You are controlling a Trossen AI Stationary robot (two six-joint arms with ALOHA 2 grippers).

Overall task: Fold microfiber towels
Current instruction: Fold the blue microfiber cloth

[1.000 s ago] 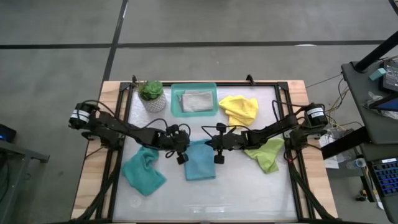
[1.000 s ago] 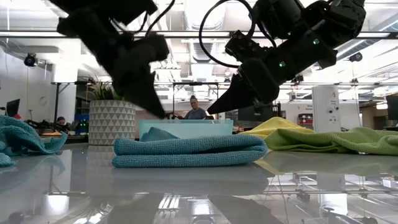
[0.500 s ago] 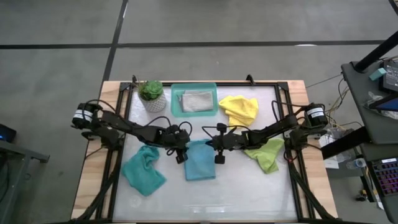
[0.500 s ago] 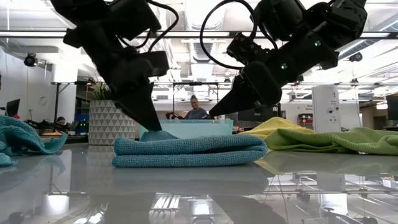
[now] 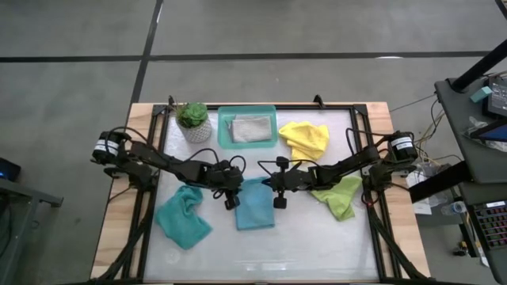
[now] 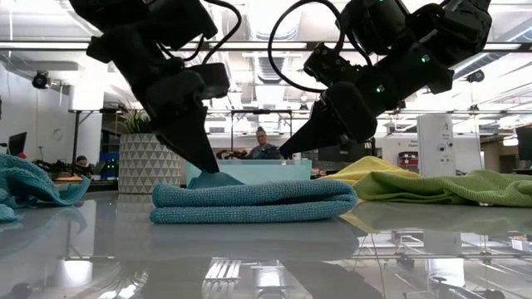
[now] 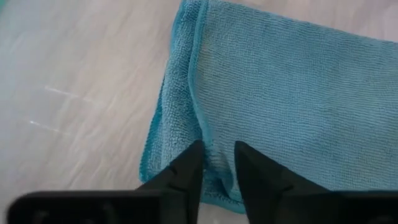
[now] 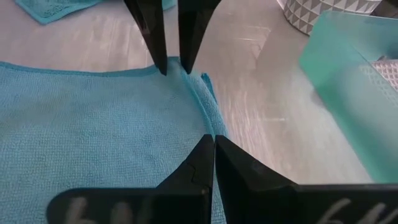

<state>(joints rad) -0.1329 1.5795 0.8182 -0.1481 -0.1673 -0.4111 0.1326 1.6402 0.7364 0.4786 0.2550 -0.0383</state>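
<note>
Evidently to double it again, the left fingers (image 6: 204, 164) straddle, narrowly parted, the near-tray edge of the folded teal-blue microfiber towel (image 5: 255, 204) mid-desk, while the right fingers (image 6: 287, 149) hover closed above it.

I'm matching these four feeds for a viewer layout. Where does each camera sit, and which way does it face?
High view: overhead, straight down; both arms, folded teal towel.
Low view: table height, level toward the room; both arms seen from below.
Left wrist view: on left arm, along the left gripper tips at towel's edge.
Right wrist view: on right arm, past the shut right gripper; left gripper opposite, teal tray beyond.
Shared: all four show that towel.
</note>
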